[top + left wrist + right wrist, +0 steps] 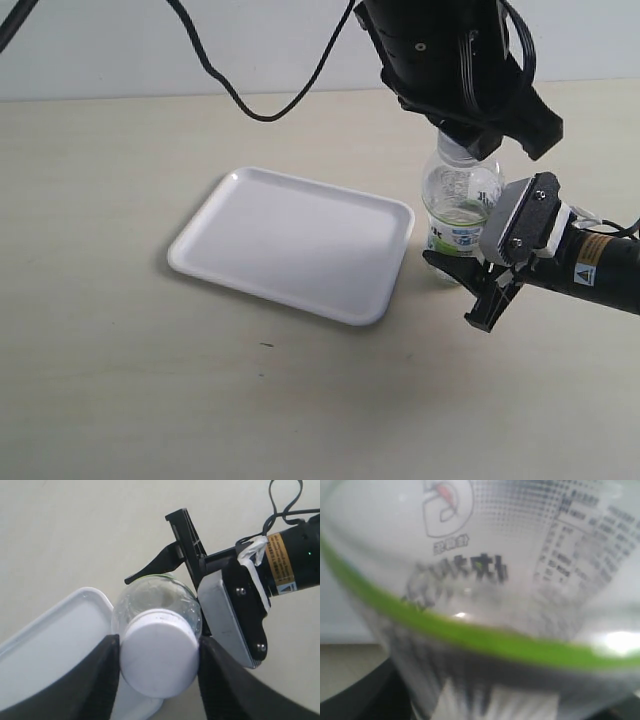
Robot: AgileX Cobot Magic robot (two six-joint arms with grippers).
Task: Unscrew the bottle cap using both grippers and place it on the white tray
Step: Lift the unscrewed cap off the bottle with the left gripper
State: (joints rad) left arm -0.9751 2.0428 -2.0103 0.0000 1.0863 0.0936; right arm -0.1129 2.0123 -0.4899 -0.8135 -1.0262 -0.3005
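- Standing upright on the tabletop [120, 380], the bottle [458, 195] is seen just beside the right edge of the tray [290, 240], with a narrow strip of tabletop between them in the exterior view.
- The cap [159, 655] is seated on the bottle's neck, well above the tray and not on it.
- The left end effector [159, 640], all black, is positioned over the bottle from above.
- The cap is pinched by it: in the left wrist view its two black fingers [100, 680] are pressed against opposite sides of the cap, with no gap shown on either side.
- The right end effector [449, 289] is brought in low from the right, and is marked by a grey-white block [515, 225] and a yellow sticker [587, 262] on the arm behind it.
- The bottle's lower body is clamped between its fingers. One curved finger is seen lying against the far side of the bottle in the left wrist view, while the other is largely hidden behind the bottle and the block.
- The right wrist view is filled by the label [470, 570], blurred and very close. A green band [485, 640] and dark print can be made out, but the print cannot be read.
- The tray is laid flat on the tabletop, to the left of the bottle in the exterior view. One rounded corner of it is also shown beside the bottle in the left wrist view.
- A black cable [250, 100] is hung in a loop above the far part of the tabletop.
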